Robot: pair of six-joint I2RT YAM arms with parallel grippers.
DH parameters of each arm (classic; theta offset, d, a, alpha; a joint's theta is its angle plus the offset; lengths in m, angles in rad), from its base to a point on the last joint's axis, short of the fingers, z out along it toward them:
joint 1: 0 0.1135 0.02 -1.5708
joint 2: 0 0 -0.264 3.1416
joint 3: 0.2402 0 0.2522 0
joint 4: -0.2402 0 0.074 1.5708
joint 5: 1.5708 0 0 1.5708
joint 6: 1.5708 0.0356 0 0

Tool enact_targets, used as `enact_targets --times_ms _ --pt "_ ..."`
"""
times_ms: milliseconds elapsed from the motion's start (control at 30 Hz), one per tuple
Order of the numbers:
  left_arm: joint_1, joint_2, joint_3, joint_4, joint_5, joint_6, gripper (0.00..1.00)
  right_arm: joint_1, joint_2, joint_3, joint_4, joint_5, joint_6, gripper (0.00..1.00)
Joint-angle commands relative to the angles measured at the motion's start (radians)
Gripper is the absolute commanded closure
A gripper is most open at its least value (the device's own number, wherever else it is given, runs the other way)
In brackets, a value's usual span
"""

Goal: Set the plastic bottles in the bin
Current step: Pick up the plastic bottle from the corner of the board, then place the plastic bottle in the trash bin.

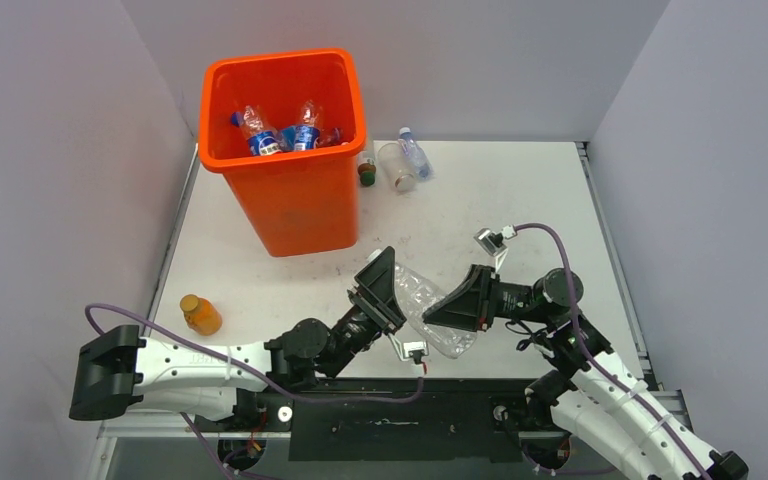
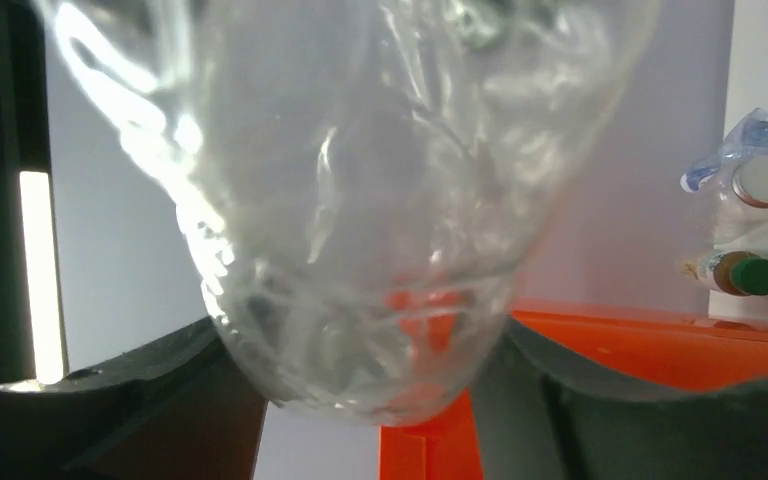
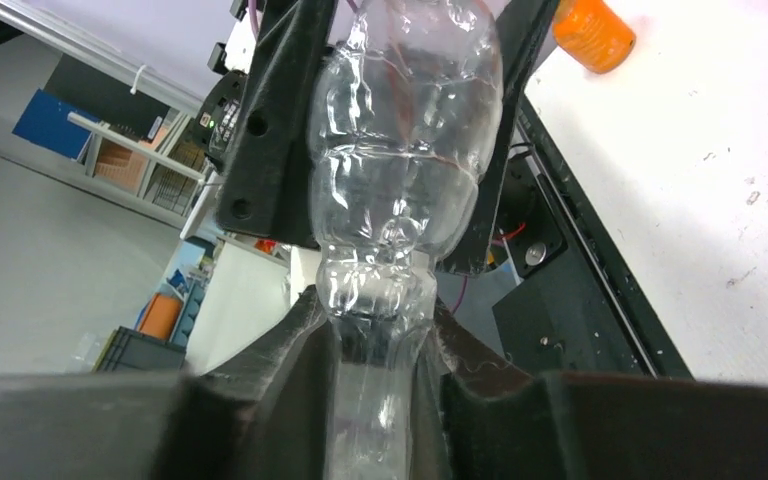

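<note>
Clear plastic, crumpled, no label: the clear bottle [image 1: 426, 302] is held up above the surface [image 1: 520, 210] at front centre, lying crosswise between the two arms. The right gripper [image 1: 442, 308] is clamped tight on its body, toward the base. The left gripper [image 1: 395, 292], partly spread, sits against both sides of the ribbed body, nearer the neck. Behind and to the left stands the bin [image 1: 295, 215]: bright orange, square, rolled rim, upright. Inside it are two blue-label bottles [image 1: 265, 142] lying tilted, with a red item [image 1: 332, 136] next to them that is too small to identify. Just right of the bin, at the back, are a green-capped bottle [image 1: 366, 172] and two clear bottles [image 1: 405, 160] side by side. An orange bottle [image 1: 200, 314] stands alone at front left, well apart.
</note>
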Motion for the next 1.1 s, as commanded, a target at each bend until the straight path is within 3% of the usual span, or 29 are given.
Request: enact_targets --times_ms 0,167,333,467,600,667,733,867,967,1067 --pt "-0.026 0.005 0.066 0.089 -0.041 -0.13 0.05 0.012 -0.023 0.073 0.023 0.017 -0.076 0.95" --pt "-0.082 -0.033 0.072 0.009 -0.16 -0.322 0.04 0.012 -0.063 0.317 -0.332 0.211 -0.399 0.95" --pt "-0.128 -0.075 0.072 -0.176 -0.222 -0.609 0.04 0.012 -0.136 0.395 -0.41 0.475 -0.553 0.95" --pt "-0.144 -0.066 0.238 -0.666 -0.137 -1.083 0.04 0.012 -0.217 0.349 -0.395 0.646 -0.601 0.95" --pt "-0.162 -0.05 0.443 -0.87 -0.028 -1.517 0.04 0.012 -0.285 0.228 -0.361 0.804 -0.617 0.95" --pt "-0.159 -0.097 0.449 -0.827 0.064 -1.625 0.04 0.012 -0.308 0.166 -0.334 0.841 -0.622 0.95" --pt "-0.152 -0.165 0.398 -0.635 0.153 -1.695 0.04 0.012 -0.319 0.121 -0.307 0.828 -0.622 0.95" --pt "-0.111 -0.258 0.351 -0.445 0.291 -1.816 0.04 0.012 -0.331 0.108 -0.295 0.752 -0.672 0.95" --pt "-0.021 -0.245 0.419 -0.462 0.324 -1.934 0.04 0.012 -0.363 0.085 -0.242 0.731 -0.705 0.95" --pt "0.178 -0.179 0.512 -0.531 0.536 -2.123 0.04 0.012 -0.35 0.076 -0.176 0.684 -0.722 0.95"
